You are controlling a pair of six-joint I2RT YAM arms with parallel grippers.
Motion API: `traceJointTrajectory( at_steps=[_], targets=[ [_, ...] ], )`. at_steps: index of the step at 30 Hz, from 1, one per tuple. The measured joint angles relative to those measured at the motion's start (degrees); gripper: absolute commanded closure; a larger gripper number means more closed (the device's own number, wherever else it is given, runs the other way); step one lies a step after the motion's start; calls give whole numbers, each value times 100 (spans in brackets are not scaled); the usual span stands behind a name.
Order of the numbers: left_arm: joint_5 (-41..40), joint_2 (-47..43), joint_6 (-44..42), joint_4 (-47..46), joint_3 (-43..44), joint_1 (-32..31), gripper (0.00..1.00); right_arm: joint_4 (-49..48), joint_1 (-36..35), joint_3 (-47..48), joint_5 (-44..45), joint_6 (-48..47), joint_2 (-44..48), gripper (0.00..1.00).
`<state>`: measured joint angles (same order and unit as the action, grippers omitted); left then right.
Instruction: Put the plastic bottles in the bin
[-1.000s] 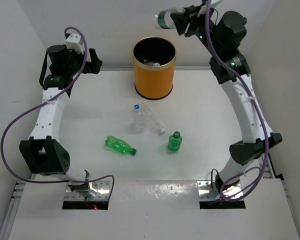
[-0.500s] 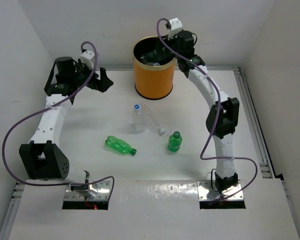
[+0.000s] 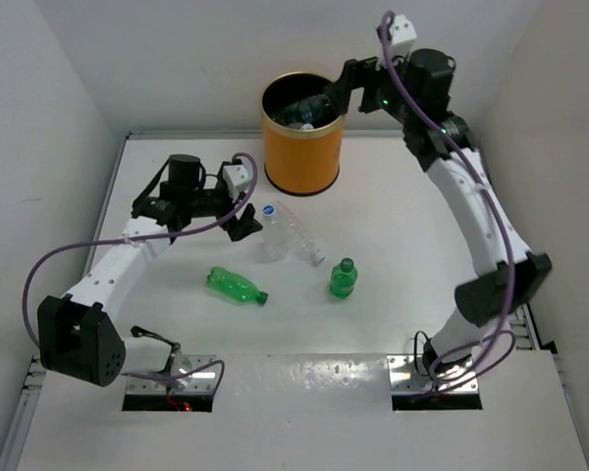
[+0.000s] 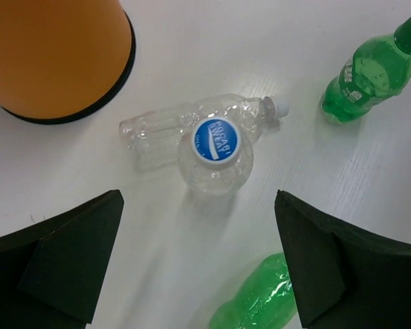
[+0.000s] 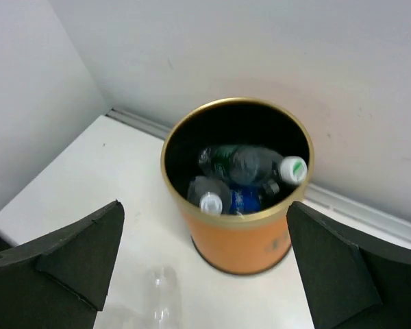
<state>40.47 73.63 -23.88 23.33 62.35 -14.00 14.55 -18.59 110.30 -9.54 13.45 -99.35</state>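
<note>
Left arm has swung in from the upper left toward the middle of the frame, and the right arm has pulled up and back from the bin (image 3: 302, 147), now perched at its upper right; the bottle the right tool (image 3: 337, 93) carried a second ago is gone from it; that tool hangs released and empty, fingers wide in its wrist view, looking down into the bin's dark inside. At least three bottles lie in there: one with a pale green cap (image 5: 292, 168), a white-capped one (image 5: 210, 202), a blue-labelled one (image 5: 244, 201); more may hide beneath, hard to say.

So part of the job looks banked; four bottles remain out on the bench (image 3: 422, 255). Centre frame, the blue-capped bottle (image 3: 270, 222) stands upright, touching the clear bottle (image 3: 304, 243) lying beside it; lower down, a green bottle lying flat (image 3: 234, 285) at left and a green bottle standing (image 3: 344, 279) at right, apart from each other.

Left tool (image 3: 243, 210) is spread open, grasping nothing; from its wrist camera the blue cap sits between the two fingers; my read is that this one is next in line, with three more trips after it.
</note>
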Motion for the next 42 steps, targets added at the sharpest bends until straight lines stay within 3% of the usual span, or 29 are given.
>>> traceJointTrajectory(
  at_steps=[6,13,18,20,22,23,27,28,31,38,42],
  targets=[
    [-146,48,-129,-505,-105,-337,1,632,293,-1552,-236,-245,1665,0],
    [-229,557,-160,-975,-258,-518,1,1801,577,-3062,-361,-603,2479,0],
    [-232,1005,-160,-1095,-374,-564,3,2505,765,-3515,-560,-929,2997,0],
    [-214,1128,-155,-1115,-374,-575,8,2723,796,-3617,-638,-1099,3283,0],
    [-173,1204,-129,-1143,-372,-579,24,2900,782,-3696,-780,-1261,3545,0],
    [-142,1237,-105,-1152,-363,-579,38,3023,745,-3753,-879,-1405,3687,0],
    [-79,1360,-11,-1176,-188,-584,62,3331,466,-4030,-988,-1827,3912,0],
    [-76,1379,24,-1163,-94,-584,72,3418,343,-4140,-1016,-1939,3941,0],
    [-74,1482,186,-1043,468,-570,80,3668,-44,-4413,-1049,-2194,3926,0],
    [-63,1805,1272,-1082,2951,-321,79,3639,-651,-4690,-988,-2522,3818,0],
    [-647,2107,1694,-1596,4607,-260,78,3421,-658,-4841,-837,-2527,3816,0]
  ],
)
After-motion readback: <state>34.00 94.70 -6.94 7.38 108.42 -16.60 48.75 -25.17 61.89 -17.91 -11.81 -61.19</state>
